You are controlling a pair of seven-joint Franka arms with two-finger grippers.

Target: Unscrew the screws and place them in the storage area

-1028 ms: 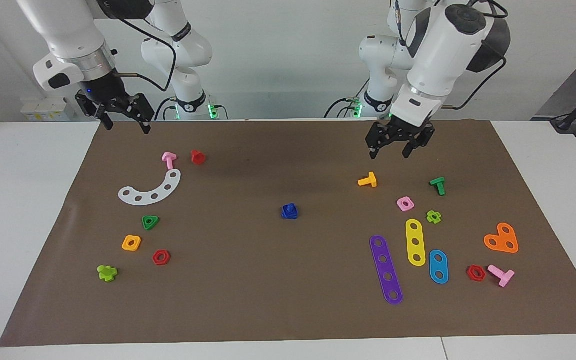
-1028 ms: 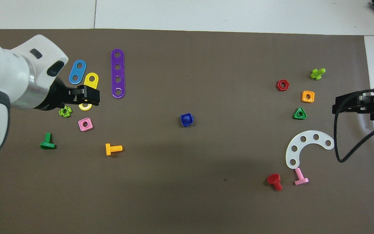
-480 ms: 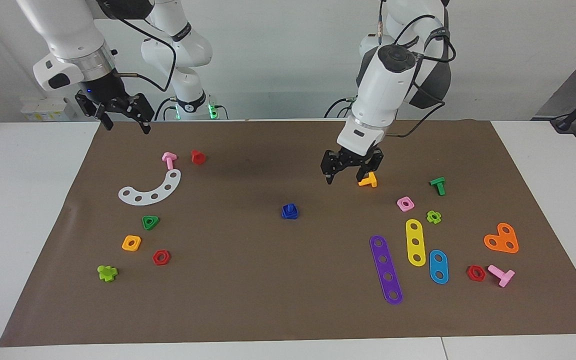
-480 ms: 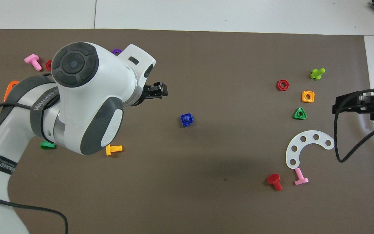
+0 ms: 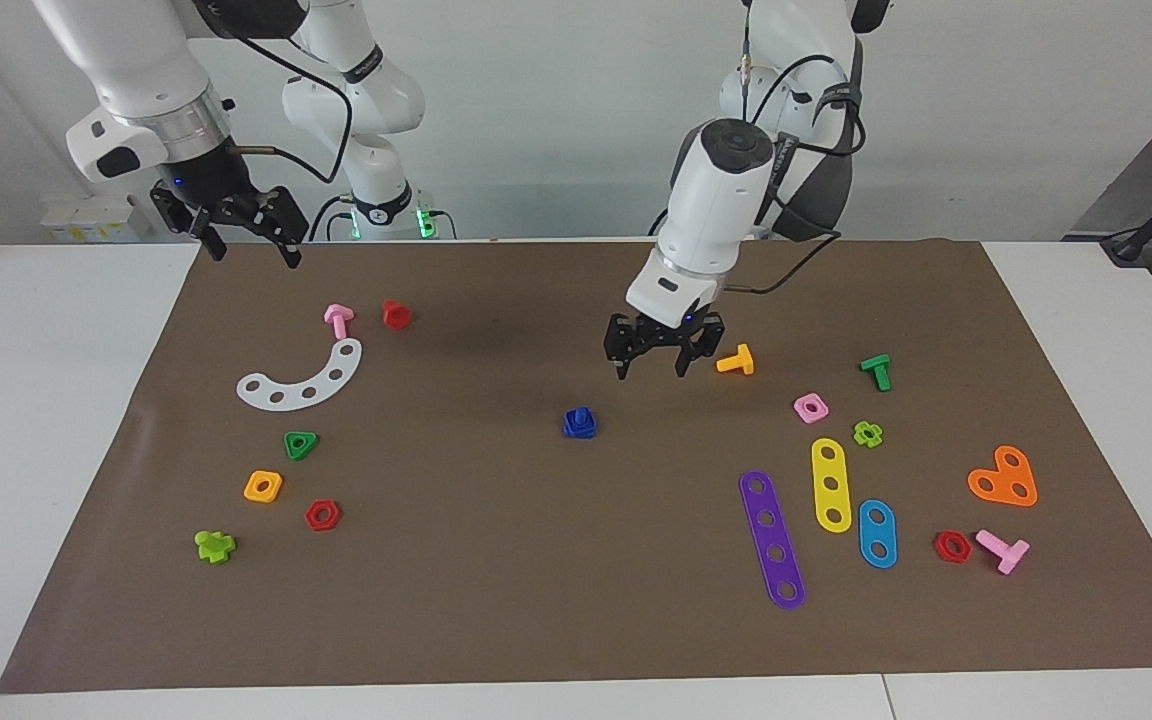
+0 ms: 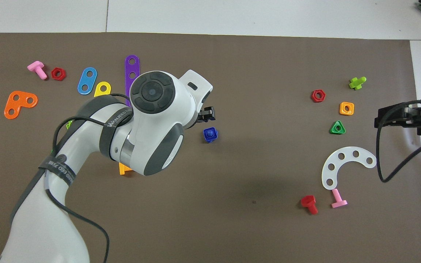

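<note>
The screws are one small dark-blue plastic bolt and its matching dark-blue square nut, joined together as a single piece. The piece sits alone on the brown mat, about at its middle, with nothing touching it. In the overhead view the square nut shows as a slightly turned outline with a round blue stub at its centre; in the facing view the stub stands up out of the wider nut. The bolt's head cannot be made out. The piece rests flat on the mat, well apart from the mat's edges.
</note>
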